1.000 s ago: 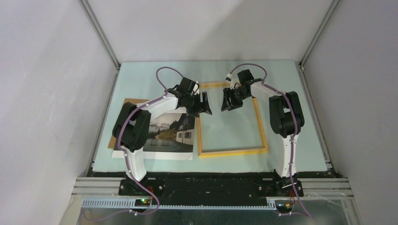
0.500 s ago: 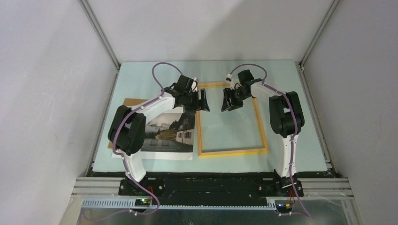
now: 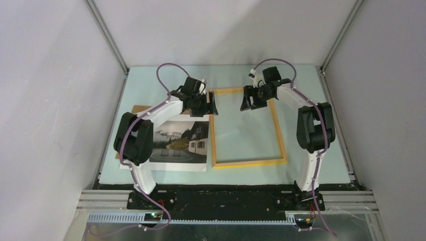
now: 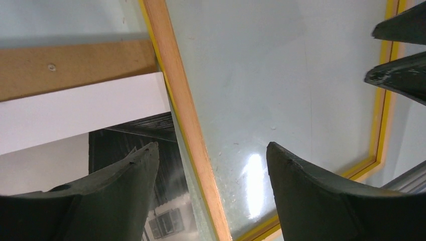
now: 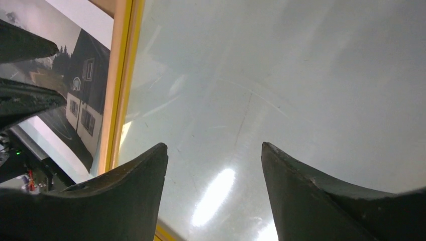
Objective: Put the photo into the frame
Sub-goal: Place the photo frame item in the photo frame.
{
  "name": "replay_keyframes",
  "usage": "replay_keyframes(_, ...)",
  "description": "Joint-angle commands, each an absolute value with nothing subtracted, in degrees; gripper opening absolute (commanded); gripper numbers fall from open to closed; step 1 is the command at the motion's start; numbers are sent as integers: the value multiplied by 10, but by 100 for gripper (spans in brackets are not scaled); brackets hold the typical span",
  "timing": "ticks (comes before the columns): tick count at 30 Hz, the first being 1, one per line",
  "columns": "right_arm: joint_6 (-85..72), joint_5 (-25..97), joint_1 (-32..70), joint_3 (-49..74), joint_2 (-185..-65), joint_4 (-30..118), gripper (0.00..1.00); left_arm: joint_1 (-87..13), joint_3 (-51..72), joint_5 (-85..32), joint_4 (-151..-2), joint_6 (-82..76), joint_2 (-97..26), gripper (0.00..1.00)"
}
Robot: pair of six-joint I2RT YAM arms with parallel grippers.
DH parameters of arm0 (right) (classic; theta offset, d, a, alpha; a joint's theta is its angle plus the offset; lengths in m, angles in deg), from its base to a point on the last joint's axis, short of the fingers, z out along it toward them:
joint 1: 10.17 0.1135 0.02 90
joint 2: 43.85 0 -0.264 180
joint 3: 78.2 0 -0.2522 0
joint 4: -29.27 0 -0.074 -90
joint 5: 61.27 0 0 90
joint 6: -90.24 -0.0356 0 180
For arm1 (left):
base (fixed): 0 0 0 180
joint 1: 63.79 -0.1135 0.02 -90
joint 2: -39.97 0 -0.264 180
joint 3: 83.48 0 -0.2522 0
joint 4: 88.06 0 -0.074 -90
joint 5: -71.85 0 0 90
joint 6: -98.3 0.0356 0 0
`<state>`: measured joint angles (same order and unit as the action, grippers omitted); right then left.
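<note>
Left hand [image 4: 211,150] hangs wide open over the frame's [image 3: 248,162] left rail near its far corner, one finger on each side of the wood, gripping nothing. Right hand [image 5: 214,146] is open as well, above the pane near the frame's far rail, and holds nothing. Just left of the frame the photo [image 3: 181,143] lies flat on the pale green bench [image 3: 311,100], outside the frame. A brown board [image 3: 142,108] shows from under the photo, on the side away from the frame. Plain grey-white walls [image 3: 50,100] enclose the bench on three sides.
</note>
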<state>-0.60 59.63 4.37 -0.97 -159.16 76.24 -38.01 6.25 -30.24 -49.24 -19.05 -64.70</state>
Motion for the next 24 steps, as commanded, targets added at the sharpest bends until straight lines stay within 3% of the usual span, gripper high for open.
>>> replay_keyframes(1, 27, 566, 28, -30, -1541, 779, 76, -387, 21, -293, -493, -154, -641, 83)
replay_keyframes(3, 35, 555, 16, -23, -1531, 786, 81, -386, 12, -298, -493, -145, -650, 83)
replay_keyframes(8, 58, 522, -30, 1, -1505, 795, 82, -387, -23, -311, -487, -118, -674, 83)
replay_keyframes(24, 86, 476, -119, 59, -1525, 785, 74, -387, -95, -338, -472, -50, -721, 84)
